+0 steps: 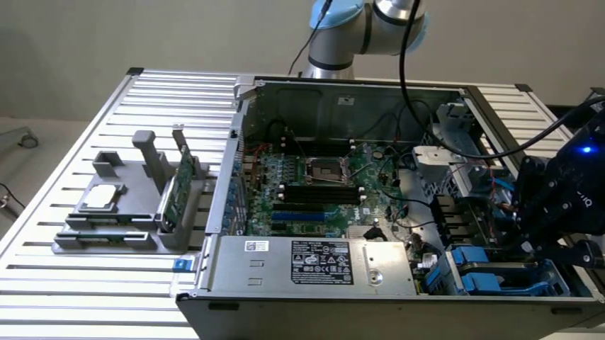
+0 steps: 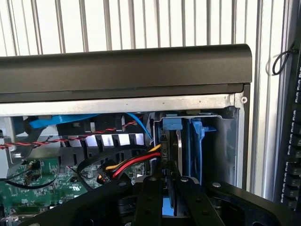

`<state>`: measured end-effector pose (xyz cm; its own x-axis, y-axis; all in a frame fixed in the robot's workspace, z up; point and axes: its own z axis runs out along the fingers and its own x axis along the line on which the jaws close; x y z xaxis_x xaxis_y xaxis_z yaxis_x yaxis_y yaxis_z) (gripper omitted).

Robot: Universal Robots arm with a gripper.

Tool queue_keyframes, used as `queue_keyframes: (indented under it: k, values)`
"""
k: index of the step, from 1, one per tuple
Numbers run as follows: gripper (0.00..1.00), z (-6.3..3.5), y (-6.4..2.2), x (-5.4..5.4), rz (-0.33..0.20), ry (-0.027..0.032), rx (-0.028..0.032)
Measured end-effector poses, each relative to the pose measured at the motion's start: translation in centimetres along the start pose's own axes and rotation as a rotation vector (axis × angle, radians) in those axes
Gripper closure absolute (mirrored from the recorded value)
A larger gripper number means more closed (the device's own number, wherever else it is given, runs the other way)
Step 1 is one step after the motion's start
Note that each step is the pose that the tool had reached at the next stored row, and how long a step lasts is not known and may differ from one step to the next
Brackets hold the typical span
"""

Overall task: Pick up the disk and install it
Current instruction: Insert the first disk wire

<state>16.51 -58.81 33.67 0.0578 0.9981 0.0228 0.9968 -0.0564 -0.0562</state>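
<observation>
1. The black two-fingered gripper (image 2: 167, 200) has its fingers drawn close together on a thin edge of the flat silver-grey disk in its bright blue plastic carrier (image 2: 175, 155), gripping it.
2. The disk stands on edge straight ahead of the fingers, its long axis running away from them into the blue-railed drive bay (image 2: 197, 146).
3. Beyond rises the black computer case wall (image 2: 124, 68).

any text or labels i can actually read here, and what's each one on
None can be read.
White label on the power supply: print too small.
Black label beside it: rows of marks, too small.
Markings on the motherboard: blurred.
White print on the green board in the wrist view: illegible.
</observation>
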Motion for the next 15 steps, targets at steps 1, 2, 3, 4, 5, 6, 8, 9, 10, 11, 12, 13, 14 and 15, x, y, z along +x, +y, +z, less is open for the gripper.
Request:
queue_keyframes:
  k: [1,2,3,4,5,6,8,9,10,11,12,13,14,15]
  values:
    - [0.83,0.01,0.00,-0.01,-0.002,-0.0001,0.0000]
    - [0.83,0.02,0.00,-0.02,-0.004,-0.0003,0.0001]
    - [0.83,0.02,0.00,-0.04,-0.006,-0.0004,0.0001]
    - [0.83,0.02,0.00,-0.06,-0.008,-0.0006,0.0002]
    - [0.83,0.03,0.01,-0.08,-0.011,-0.0007,0.0002]
    - [0.83,0.03,0.01,-0.11,-0.013,-0.0008,0.0003]
    - [0.83,0.04,0.01,-0.17,-0.016,-0.0010,0.0003]
    - [0.83,0.04,0.01,-0.20,-0.018,-0.0010,0.0004]
    - [0.83,0.05,0.01,-0.23,-0.019,-0.0011,0.0004]
    - [0.83,0.05,0.02,-0.27,-0.020,-0.0011,0.0004]
    - [0.83,0.05,0.02,-0.31,-0.020,-0.0012,0.0004]
    - [0.83,0.06,0.02,-0.35,-0.021,-0.0013,0.0004]
    - [0.83,0.07,0.03,-0.38,-0.022,-0.0013,0.0005]
    - [0.83,0.08,0.03,-0.42,-0.023,-0.0013,0.0005]
